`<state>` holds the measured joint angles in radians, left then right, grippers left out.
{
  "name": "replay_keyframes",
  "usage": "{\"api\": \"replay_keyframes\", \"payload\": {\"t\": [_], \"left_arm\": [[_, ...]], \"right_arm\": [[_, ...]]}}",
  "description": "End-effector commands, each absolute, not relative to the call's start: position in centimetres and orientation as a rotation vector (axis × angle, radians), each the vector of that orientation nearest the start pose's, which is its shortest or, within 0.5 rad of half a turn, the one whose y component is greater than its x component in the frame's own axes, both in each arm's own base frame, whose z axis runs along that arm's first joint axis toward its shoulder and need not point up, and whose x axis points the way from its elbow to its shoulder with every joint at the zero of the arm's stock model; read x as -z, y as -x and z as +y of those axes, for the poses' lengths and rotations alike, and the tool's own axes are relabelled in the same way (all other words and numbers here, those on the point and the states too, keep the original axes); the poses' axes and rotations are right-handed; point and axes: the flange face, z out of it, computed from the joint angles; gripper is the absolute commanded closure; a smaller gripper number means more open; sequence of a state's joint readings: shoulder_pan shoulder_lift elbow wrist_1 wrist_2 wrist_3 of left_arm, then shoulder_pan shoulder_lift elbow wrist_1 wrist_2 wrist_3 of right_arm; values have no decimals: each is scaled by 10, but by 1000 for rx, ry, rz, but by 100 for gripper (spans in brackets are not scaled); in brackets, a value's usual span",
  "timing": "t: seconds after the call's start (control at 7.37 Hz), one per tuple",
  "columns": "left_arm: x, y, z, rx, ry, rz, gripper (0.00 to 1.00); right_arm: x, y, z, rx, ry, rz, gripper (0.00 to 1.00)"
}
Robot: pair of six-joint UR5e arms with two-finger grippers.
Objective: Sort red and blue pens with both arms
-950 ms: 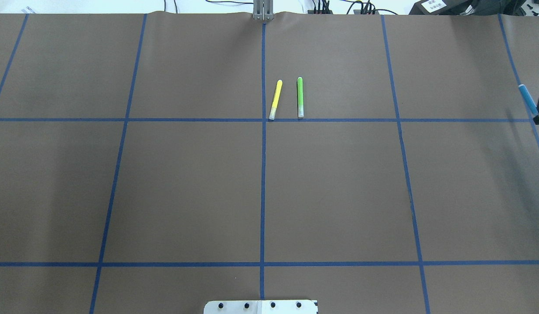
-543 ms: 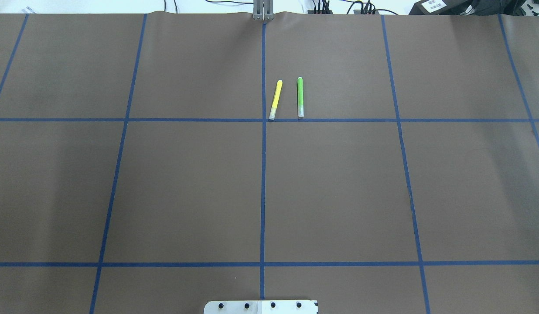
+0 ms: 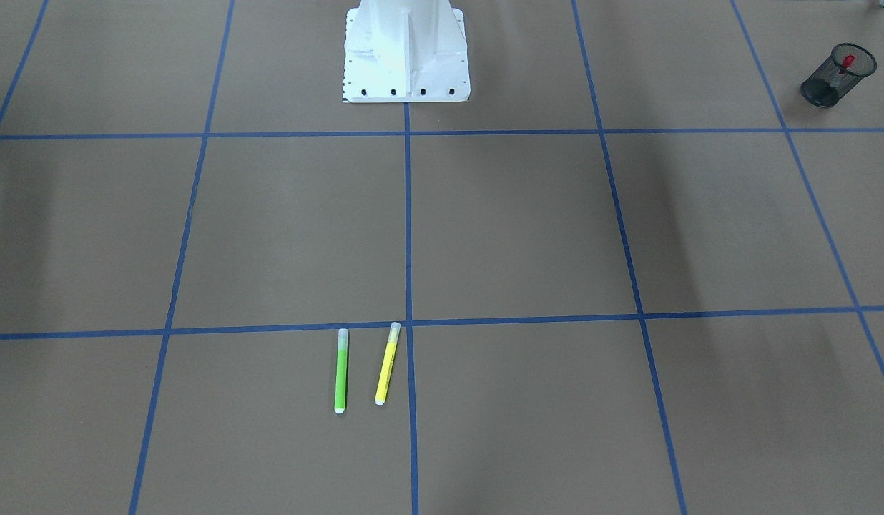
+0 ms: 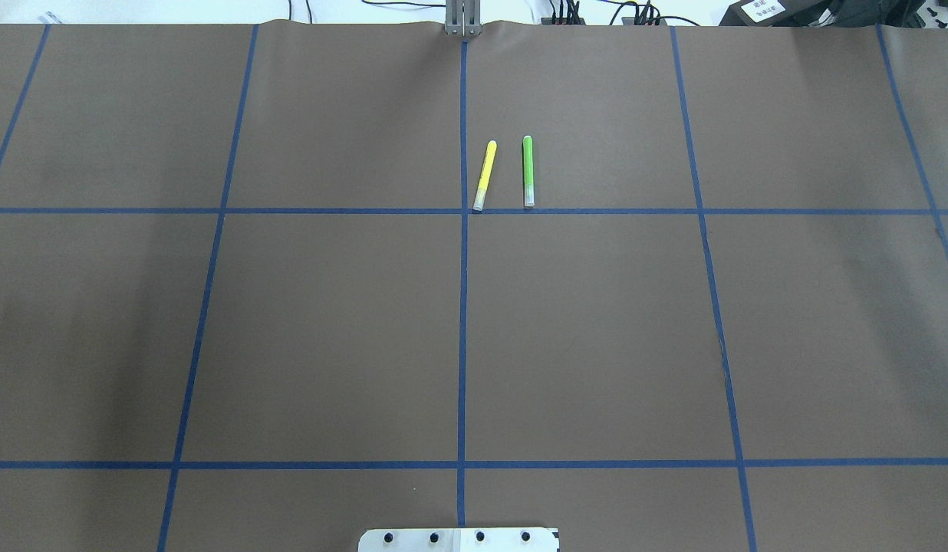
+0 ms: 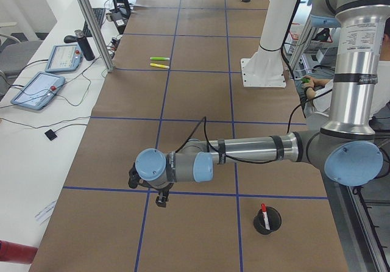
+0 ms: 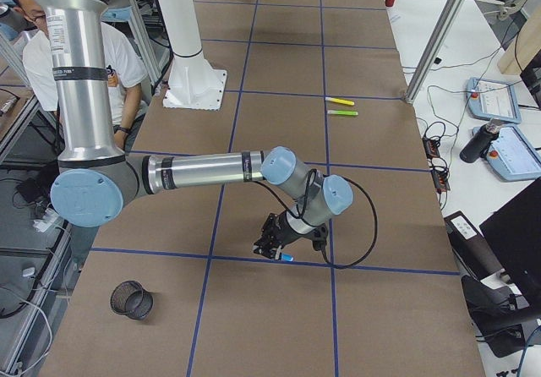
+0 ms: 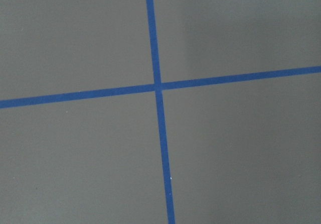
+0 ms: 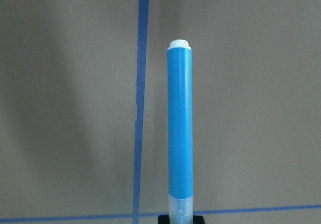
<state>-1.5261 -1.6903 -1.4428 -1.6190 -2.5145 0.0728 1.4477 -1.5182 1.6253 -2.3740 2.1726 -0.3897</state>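
Observation:
The blue pen (image 8: 180, 133) juts out over the table from the black tips of my right gripper (image 8: 179, 219), which is shut on its clear cap end. In the exterior right view this gripper (image 6: 275, 252) hovers well above a blue tape line with the pen (image 6: 286, 259) beneath it. The red pen (image 3: 848, 61) stands in a black mesh cup (image 3: 840, 77) on my left side. My left gripper (image 5: 161, 200) hangs high over the table near that cup (image 5: 268, 221). I cannot tell whether it is open or shut. Its wrist view holds only the tape cross.
A yellow marker (image 4: 485, 175) and a green marker (image 4: 528, 170) lie side by side near the table's far middle. A second black mesh cup (image 6: 131, 299) stands on my right side. The white pedestal (image 3: 405, 50) is at the base. A person (image 6: 51, 64) sits behind the arms.
One second ago my right gripper and the blue pen showed at the right edge of the overhead view. They have since left that view. The markers have not moved.

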Motion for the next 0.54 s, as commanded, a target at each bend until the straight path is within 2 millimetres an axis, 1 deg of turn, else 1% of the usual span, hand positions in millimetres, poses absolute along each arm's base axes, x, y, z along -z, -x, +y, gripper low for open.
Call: {"api": "replay_keyframes", "payload": {"t": [0.0,0.14,0.27,0.41], "left_arm": [[-611,10,-576,-162,-82,942,0],[-596,9,-585,-172,-105,940,0],[-585,9,-589,-163,-115,941,0],[-578,8,-593,-156,-137,943,0]], "right_arm": [[-688,-29,-399,257,776,-676,100],[-699,-34,-372,313,862,-712,100],[-705,-41,-348,336,954,-715,100],[-717,-47,-324,346,1022,-693,100]]}}
